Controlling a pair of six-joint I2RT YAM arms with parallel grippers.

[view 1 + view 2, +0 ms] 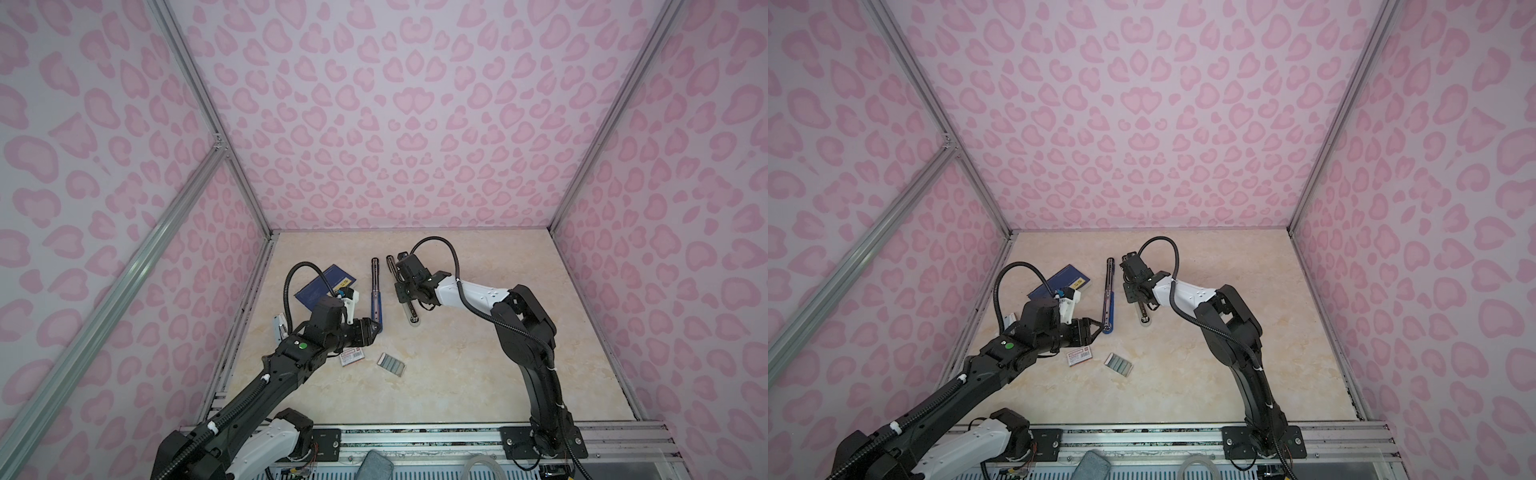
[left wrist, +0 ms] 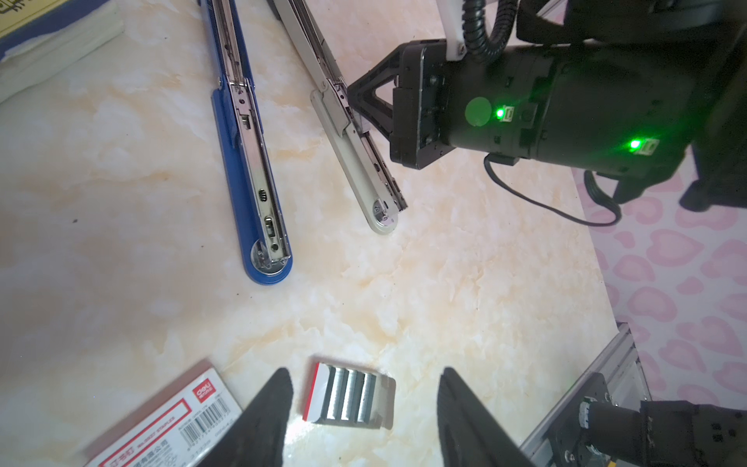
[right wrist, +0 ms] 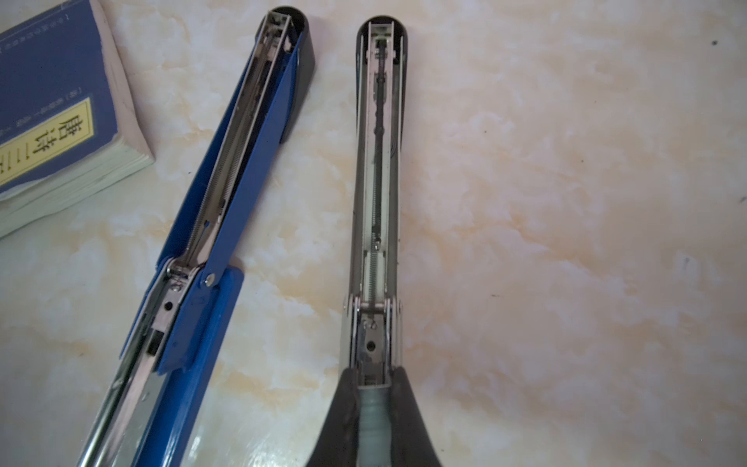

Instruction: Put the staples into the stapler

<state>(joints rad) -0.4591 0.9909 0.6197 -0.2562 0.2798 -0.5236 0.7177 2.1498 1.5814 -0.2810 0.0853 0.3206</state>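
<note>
Right wrist — right claw (image 3: pixel 374 388) pinches staples (image 3: pixel 374 416) at grey stapler (image 3: pixel 376 202).

In a top view I see the book (image 1: pixel 306 294) left of one stapler (image 1: pixel 375 291); a second stapler (image 1: pixel 410 316) right of it; below them, sleeve (image 1: pixel 351 356) left of staples (image 1: pixel 391 364).

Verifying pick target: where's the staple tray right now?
In both top views the staple tray lies on the table, left of centre, just right of the red-labelled sleeve and nearer the front edge than the blue stapler.
</note>
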